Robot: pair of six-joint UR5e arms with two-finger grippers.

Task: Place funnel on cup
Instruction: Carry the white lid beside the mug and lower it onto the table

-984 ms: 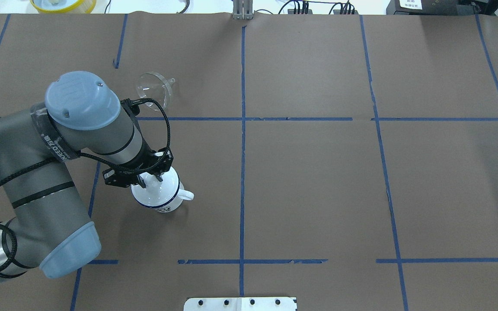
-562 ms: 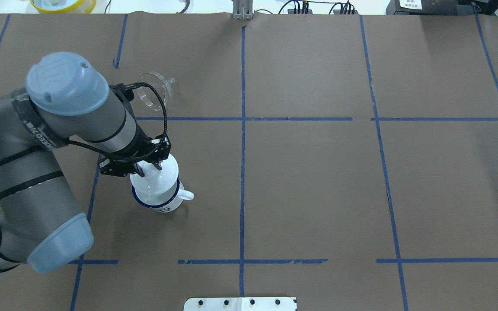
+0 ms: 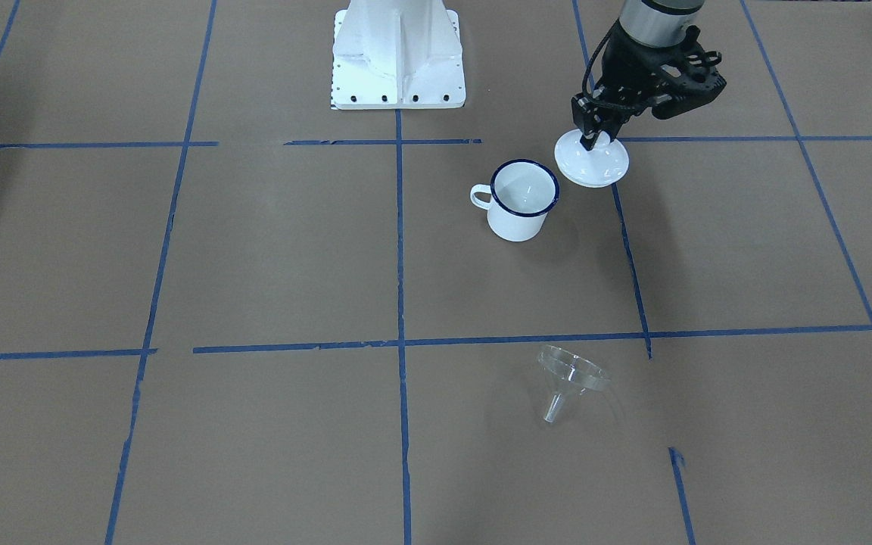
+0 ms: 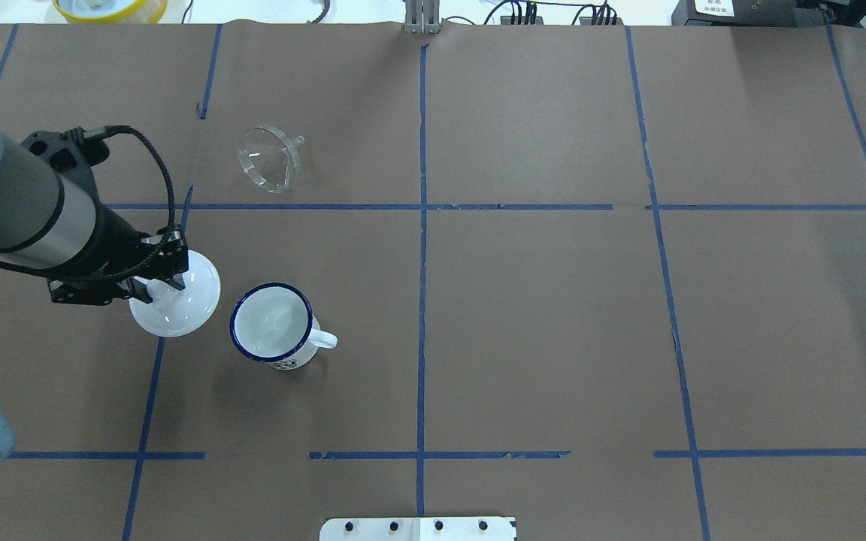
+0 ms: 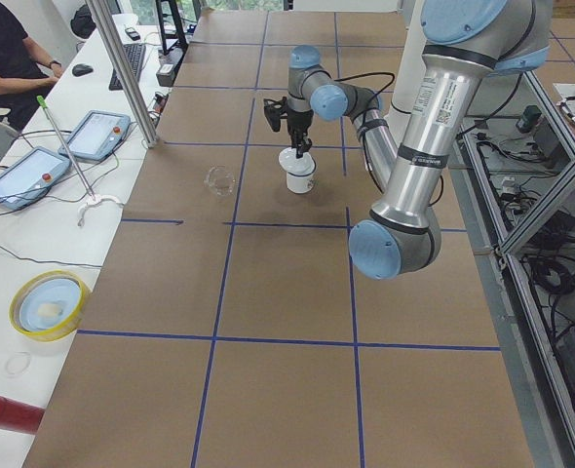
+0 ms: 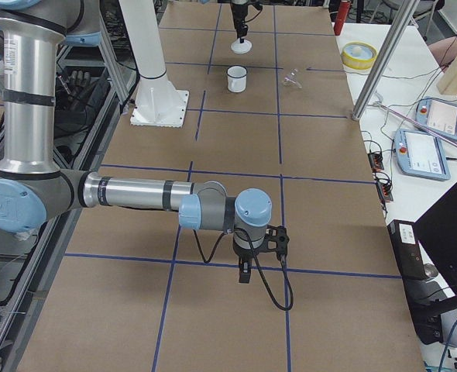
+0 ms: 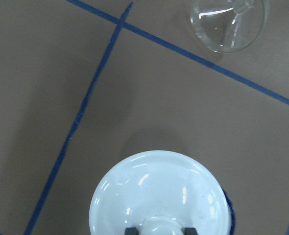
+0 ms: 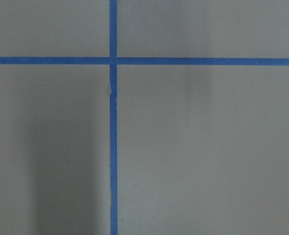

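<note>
The clear funnel (image 4: pixel 269 158) lies on its side on the brown paper, beyond the cup; it also shows in the front view (image 3: pixel 572 378) and the left wrist view (image 7: pixel 230 24). The white cup (image 4: pixel 271 321) with a dark blue rim stands upright and open, handle to the view's right (image 3: pixel 523 198). My left gripper (image 4: pixel 156 287) is shut on the knob of a round white lid (image 4: pixel 177 304), held high just left of the cup (image 3: pixel 593 163). My right gripper (image 6: pixel 245 273) is far off over bare paper; I cannot tell whether it is open or shut.
Blue tape lines cross the brown paper. The white robot base plate (image 3: pixel 398 57) stands at the near edge. A yellow-rimmed dish (image 4: pixel 110 7) sits beyond the far left edge. Operators' tablets (image 5: pixel 97 135) lie on the side table.
My left gripper has lifted the white lid off the cup and carried it to the left. The cup's mouth is now uncovered. The funnel has not moved.
</note>
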